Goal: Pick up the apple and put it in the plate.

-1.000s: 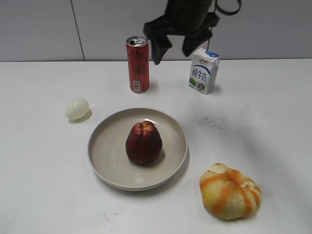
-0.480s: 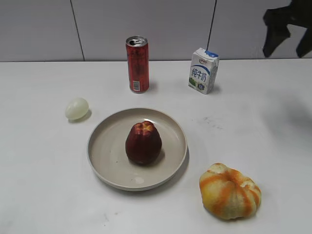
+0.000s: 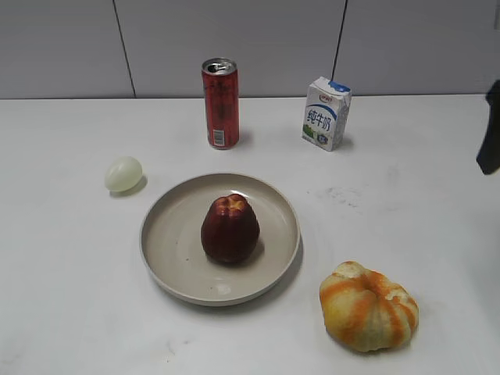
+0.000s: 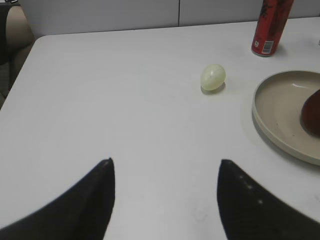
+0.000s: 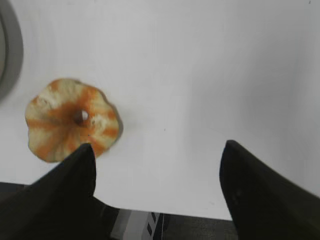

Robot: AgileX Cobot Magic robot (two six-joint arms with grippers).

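Note:
The dark red apple [image 3: 230, 229] stands upright in the middle of the beige plate [image 3: 168, 258]. In the left wrist view the plate [image 4: 280, 100] is at the right edge, with a sliver of the apple [image 4: 312, 115] on it. My right gripper [image 5: 157, 150] is open and empty, high above the table's right side; only a dark piece of it shows at the right edge of the exterior view [image 3: 490, 129]. My left gripper [image 4: 165, 167] is open and empty over the bare left part of the table, out of the exterior view.
A red can [image 3: 221, 103] and a milk carton [image 3: 326, 113] stand at the back. A pale egg-shaped object [image 3: 123, 173] lies left of the plate. An orange-yellow pumpkin-like fruit [image 3: 369, 306] sits at the front right; the right wrist view [image 5: 72, 119] shows it by the table's edge.
The right gripper has swung from above the can and carton, away to the right, nearly out of the exterior view. The apple and plate have not moved.

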